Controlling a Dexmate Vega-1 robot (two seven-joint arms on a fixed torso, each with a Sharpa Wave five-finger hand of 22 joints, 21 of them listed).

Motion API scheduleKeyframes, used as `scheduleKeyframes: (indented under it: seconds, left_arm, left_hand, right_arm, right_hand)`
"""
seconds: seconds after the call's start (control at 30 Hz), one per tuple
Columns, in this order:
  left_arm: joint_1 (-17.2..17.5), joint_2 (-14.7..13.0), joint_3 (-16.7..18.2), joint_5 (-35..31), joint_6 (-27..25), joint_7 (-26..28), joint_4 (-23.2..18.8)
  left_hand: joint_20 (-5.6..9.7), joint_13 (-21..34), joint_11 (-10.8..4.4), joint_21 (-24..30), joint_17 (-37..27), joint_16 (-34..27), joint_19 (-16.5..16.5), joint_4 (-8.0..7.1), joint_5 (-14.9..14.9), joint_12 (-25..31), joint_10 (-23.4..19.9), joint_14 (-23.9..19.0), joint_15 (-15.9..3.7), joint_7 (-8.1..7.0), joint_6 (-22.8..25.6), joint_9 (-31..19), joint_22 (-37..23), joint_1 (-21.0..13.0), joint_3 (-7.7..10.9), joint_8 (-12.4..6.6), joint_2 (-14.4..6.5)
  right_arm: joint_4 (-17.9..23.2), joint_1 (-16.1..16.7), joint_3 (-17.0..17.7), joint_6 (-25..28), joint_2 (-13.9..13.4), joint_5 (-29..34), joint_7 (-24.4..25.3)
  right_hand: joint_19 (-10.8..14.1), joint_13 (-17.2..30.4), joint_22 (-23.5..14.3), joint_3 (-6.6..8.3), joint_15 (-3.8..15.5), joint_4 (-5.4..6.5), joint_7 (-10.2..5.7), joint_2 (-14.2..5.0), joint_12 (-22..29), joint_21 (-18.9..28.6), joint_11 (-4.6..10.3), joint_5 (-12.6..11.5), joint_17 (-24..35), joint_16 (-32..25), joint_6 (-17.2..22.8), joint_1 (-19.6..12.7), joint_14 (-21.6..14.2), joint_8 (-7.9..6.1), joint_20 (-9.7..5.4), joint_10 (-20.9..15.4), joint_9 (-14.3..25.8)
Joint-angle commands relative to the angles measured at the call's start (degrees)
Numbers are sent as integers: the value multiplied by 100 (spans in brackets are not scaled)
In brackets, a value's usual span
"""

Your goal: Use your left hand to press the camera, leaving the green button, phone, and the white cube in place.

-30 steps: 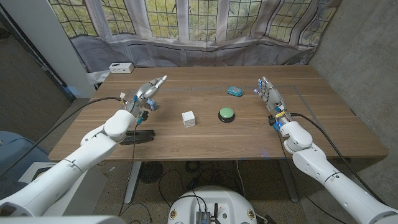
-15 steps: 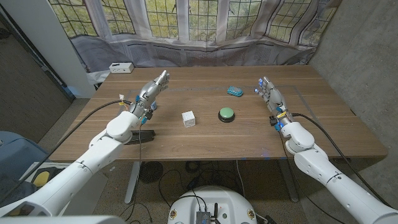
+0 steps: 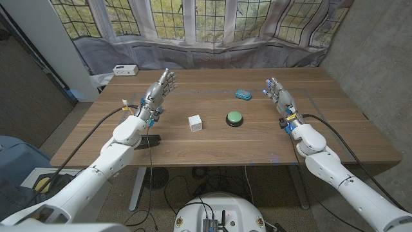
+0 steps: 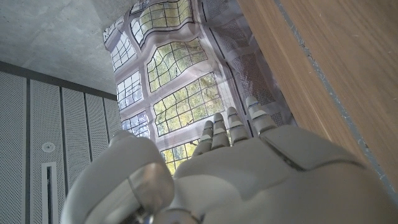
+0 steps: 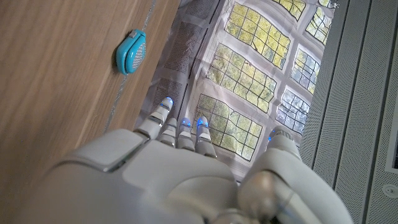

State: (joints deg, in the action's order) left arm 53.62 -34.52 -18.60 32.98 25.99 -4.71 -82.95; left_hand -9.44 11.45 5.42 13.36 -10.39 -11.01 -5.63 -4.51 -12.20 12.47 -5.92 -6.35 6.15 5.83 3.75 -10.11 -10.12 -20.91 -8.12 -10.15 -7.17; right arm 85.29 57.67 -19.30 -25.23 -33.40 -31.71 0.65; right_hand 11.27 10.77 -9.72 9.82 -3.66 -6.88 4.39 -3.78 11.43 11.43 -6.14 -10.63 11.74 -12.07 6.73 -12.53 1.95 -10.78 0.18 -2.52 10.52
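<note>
A wooden desk (image 3: 212, 138) stands before a draped window backdrop, seen from above. The white cube (image 3: 195, 122) sits near the desk's middle and serves as the landmark here. Just to the right of the cube lies the round green button (image 3: 234, 118). Beyond the button, farther from the robot than the cube, lies the small teal camera (image 3: 243, 94), well apart from both hands. To the left of the cube and nearer the robot, a dark flat phone (image 3: 149, 140) lies close to the front edge, partly covered by the left forearm. The left hand (image 3: 158, 94) is raised above the desk to the left of the cube, fingers spread and stretched forward, holding nothing. The right hand (image 3: 279, 96) stands to the right of the cube, past the button, fingers straight and apart, also holding nothing. A small white box (image 3: 124, 69) rests at the far left corner of the desk.
</note>
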Motion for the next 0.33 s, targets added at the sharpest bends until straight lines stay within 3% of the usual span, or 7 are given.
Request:
scheduleKeyframes:
  seconds: [0.03,0.33]
  left_arm:
    - [-91,180,-30,263,3,-94,331]
    - [-93,162,-37,197,-7,-29,359]
  left_hand:
    - [47,6,29,-31,-7,22,-6,18,5,-20,13,35,31,60,-32,-14,-16,-88,-10,-4,-1]
    - [85,2,-1,-55,-6,16,0,23,4,-15,-10,25,17,76,32,-13,-13,-101,-1,-43,-10]
  right_arm:
    - [-98,-155,-76,151,10,15,-51]
    - [-143,-232,-106,259,54,-13,-13]
  right_hand:
    - [-5,14,-14,7,1,-9,22,45,4,-14,-47,-15,20,19,9,-39,4,4,-25,-2,13]
    - [-11,14,-14,-3,-24,7,7,45,11,-19,-67,-14,25,12,32,-12,-10,-9,-8,-27,13]
